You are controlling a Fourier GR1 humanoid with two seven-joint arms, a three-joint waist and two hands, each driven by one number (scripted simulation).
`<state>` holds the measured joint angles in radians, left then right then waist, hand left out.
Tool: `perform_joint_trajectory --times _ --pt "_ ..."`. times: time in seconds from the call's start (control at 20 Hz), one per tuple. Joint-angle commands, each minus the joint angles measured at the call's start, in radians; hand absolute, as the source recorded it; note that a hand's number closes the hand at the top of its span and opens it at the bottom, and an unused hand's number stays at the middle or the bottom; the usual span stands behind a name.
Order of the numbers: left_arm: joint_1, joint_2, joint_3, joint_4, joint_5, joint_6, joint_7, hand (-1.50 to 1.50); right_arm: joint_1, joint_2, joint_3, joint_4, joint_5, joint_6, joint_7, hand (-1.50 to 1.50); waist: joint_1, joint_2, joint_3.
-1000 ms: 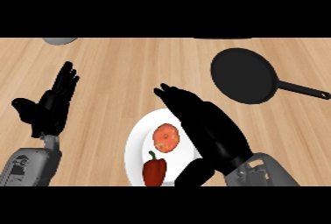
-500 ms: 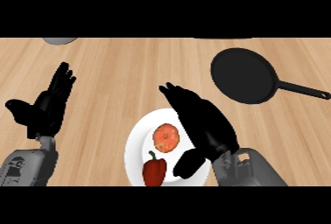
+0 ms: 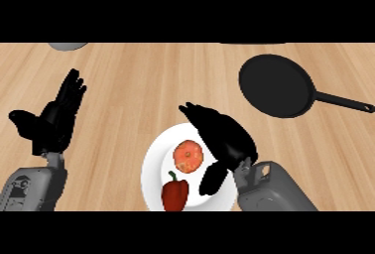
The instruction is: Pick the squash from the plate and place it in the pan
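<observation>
The right hand hovered open over the right side of the white plate, fingers straight, holding nothing. Nearest on the plate lay 1 red pepper, and just beyond it the squash, beside the hand. The left hand rested open at the left. Farther off on the wooden counter sat the black pan.

plate: right side hidden under the right hand, bottom cut off | red pepper: bottom cut off | grey thing at top edge: only a bit shows, cannot tell what
</observation>
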<state>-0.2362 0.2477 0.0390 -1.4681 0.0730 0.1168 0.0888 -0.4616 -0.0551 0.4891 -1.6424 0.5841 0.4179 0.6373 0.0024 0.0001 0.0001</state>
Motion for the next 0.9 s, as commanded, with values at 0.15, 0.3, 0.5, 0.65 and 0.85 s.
perform_joint_trajectory --times 0.15,0.3,0.5,0.65,0.85 --pt "0.059 0.006 0.032 -0.059 -0.007 -0.038 -0.002 0.0 0.039 0.028 0.007 0.043 0.085 0.042 -0.054 -1.5 0.0 -0.001 0.0" --pt "0.034 -0.021 0.035 -0.011 -0.025 -0.013 -0.04 0.0 -0.037 0.054 0.095 0.141 0.074 -0.036 0.01 -1.5 0.005 0.0 0.0" --pt "0.031 -0.03 0.0 -0.059 -0.038 -0.022 0.024 0.0 -0.028 0.034 0.059 0.148 0.164 0.066 0.008 -1.5 0.002 -0.001 0.0" --pt "0.038 -0.047 0.012 -0.014 -0.039 -0.031 -0.036 0.0 -0.072 0.055 0.097 0.187 0.119 0.066 0.087 -1.5 0.002 0.0 0.0" --pt "0.054 -0.015 0.072 0.003 0.005 -0.079 -0.07 0.0 -0.091 0.048 0.032 0.244 0.148 0.099 0.005 -1.5 0.002 0.0 0.0"
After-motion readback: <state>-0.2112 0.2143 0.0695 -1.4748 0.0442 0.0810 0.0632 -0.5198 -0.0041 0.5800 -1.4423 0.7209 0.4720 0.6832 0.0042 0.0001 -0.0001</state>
